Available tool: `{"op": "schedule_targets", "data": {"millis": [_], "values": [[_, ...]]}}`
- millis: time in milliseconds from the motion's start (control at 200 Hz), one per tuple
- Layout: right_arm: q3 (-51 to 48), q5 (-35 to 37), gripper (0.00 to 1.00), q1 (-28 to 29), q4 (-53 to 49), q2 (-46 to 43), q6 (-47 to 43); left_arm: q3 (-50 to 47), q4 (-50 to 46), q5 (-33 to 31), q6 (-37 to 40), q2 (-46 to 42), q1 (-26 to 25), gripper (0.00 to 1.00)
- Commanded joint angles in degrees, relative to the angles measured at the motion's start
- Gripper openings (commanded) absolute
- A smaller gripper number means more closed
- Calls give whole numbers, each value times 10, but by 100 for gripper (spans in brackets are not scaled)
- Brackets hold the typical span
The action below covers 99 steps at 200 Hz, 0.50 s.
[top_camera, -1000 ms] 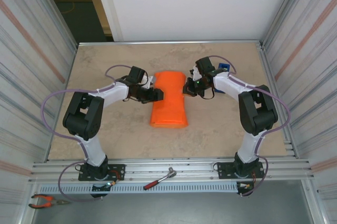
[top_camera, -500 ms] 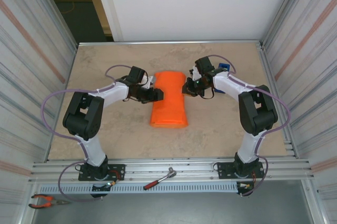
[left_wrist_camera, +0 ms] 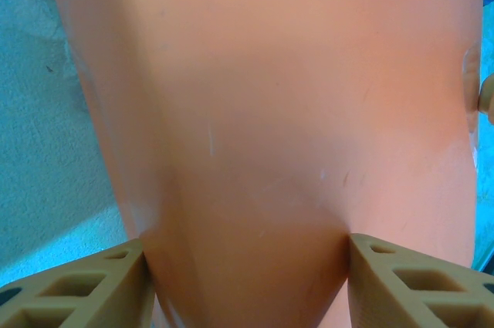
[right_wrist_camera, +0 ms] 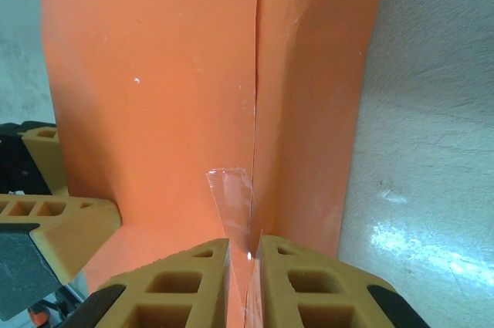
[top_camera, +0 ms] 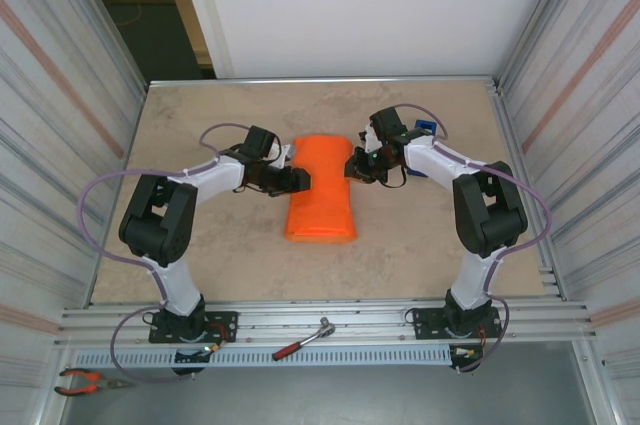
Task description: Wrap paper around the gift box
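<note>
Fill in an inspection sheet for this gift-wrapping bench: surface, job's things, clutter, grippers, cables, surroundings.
Surface: beige mottled table.
Job's things: paper folded into a tube mid-table, seam held by clear tape.
Clutter: blue tape dispenser behind the right arm; ratchet on the near rail; pliers at the near left corner.
Grippers: left gripper clamps the paper at its left side; right gripper nearly closed at the taped seam, grip unclear.
Cables: purple cables loop along both arms, off the paper.
Surroundings: ribbed metal walls either side; white panel behind.

Top view high, looking down; wrist views close, facing shared paper [top_camera: 320, 195]
</note>
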Motion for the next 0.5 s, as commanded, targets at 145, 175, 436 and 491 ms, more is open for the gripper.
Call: {"op": "schedule_targets", "data": {"millis": [145, 175, 436, 491], "values": [[11, 29, 19, 3, -29, -15, -10, -48, -84, -93, 5, 66, -21, 60], [11, 32, 19, 3, -30, -17, -10, -49, -84, -93, 5, 65, -21, 60], [13, 39, 19, 3, -36, -23, -12, -50, -85, -94, 5, 65, -21, 60], [13, 39, 19, 3, -37, -22, -12, -50, -85, -94, 5, 65, -21, 60]]}}
